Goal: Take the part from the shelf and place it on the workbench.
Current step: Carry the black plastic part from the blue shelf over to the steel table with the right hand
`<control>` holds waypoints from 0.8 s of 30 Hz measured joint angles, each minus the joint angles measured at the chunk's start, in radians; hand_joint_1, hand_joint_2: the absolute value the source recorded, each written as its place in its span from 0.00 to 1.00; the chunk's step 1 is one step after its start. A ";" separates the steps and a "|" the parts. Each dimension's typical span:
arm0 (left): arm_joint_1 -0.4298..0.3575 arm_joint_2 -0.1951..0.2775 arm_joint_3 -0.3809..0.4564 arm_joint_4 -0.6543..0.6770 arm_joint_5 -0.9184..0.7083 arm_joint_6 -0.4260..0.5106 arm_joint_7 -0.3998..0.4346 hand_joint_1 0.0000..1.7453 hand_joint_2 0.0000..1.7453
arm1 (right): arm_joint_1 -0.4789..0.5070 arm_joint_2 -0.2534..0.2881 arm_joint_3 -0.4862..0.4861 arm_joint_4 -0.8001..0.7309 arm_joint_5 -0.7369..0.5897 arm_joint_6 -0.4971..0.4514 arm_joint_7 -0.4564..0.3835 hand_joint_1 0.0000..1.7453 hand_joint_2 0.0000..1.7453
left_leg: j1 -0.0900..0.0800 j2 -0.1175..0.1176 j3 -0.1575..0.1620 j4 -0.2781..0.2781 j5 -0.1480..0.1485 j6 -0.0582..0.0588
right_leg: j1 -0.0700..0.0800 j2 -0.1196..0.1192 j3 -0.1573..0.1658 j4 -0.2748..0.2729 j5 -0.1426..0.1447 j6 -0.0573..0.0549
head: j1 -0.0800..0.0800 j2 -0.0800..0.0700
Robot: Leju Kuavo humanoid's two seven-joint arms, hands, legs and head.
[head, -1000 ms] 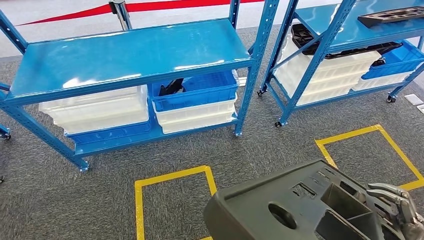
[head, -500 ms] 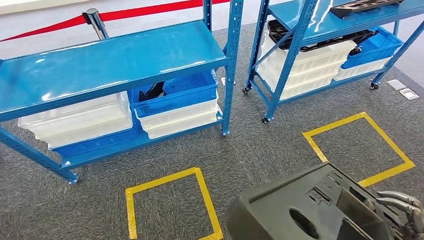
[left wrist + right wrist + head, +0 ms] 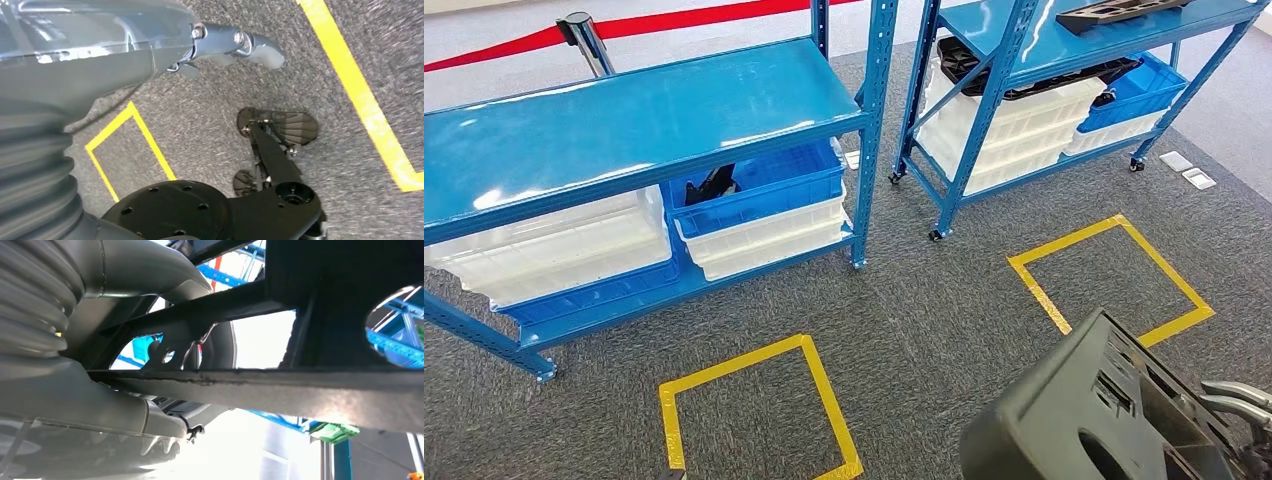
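The part (image 3: 1104, 420) is a large dark grey moulded plastic piece with ribs and cut-outs, at the bottom right of the head view. My right hand (image 3: 1239, 410) grips its right end, with the fingers hooked over the edge. In the right wrist view the part's (image 3: 310, 385) dark ribs run close across the picture, and my right hand (image 3: 75, 390) holds it from beneath. My left hand (image 3: 100, 55) hangs over the carpet with nothing in it, one finger (image 3: 240, 42) stretched out.
Two blue shelf racks (image 3: 624, 120) (image 3: 1044, 40) stand ahead on grey carpet, with blue bins (image 3: 754, 185) and white bins (image 3: 554, 245) on the lower levels. Another dark part (image 3: 1124, 12) lies on the right rack. Yellow tape squares (image 3: 829, 400) (image 3: 1164, 270) mark the floor. A red barrier rope (image 3: 674, 18) runs behind.
The whole picture has shifted, so the camera has moved. The held part now sits lower and further right in the head view, still in my right hand.
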 joint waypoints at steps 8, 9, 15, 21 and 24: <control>0.000 0.012 0.000 0.000 -0.005 0.015 0.043 0.00 1.00 | 0.027 0.015 -0.016 0.002 -0.009 -0.025 -0.016 0.63 1.00 | -0.003 0.007 0.010 0.004 -0.019 -0.036 | 0.005 -0.017 0.113 -0.236 0.084 -0.022 | 0.000 0.000; 0.000 0.013 0.000 0.000 -0.006 0.015 0.045 0.00 1.00 | 0.028 0.017 -0.019 0.002 -0.009 -0.028 -0.016 0.63 1.00 | -0.003 0.002 -0.003 0.037 -0.042 -0.038 | 0.003 -0.015 0.115 -0.238 0.086 -0.030 | -0.002 0.000; 0.002 0.015 0.000 0.001 -0.014 0.010 0.039 0.00 1.00 | 0.043 0.035 -0.032 0.002 -0.009 -0.031 -0.010 0.63 1.00 | -0.009 -0.014 -0.097 0.240 -0.105 -0.035 | 0.006 0.005 0.119 -0.237 0.085 -0.042 | -0.014 0.000; -0.004 0.015 0.000 0.001 -0.004 -0.004 -0.016 0.00 1.00 | 0.042 0.040 -0.033 0.003 0.006 -0.015 0.002 0.63 1.00 | -0.009 -0.042 0.009 -0.005 -0.002 -0.019 | 0.008 0.027 0.124 -0.235 0.081 -0.022 | -0.021 0.000; -0.007 0.015 0.000 0.001 -0.002 -0.006 -0.027 0.00 1.00 | 0.039 0.043 -0.034 0.004 0.006 -0.014 0.003 0.63 1.00 | -0.007 -0.031 0.008 -0.008 0.004 -0.002 | 0.003 0.018 0.107 -0.197 0.054 -0.013 | -0.013 0.000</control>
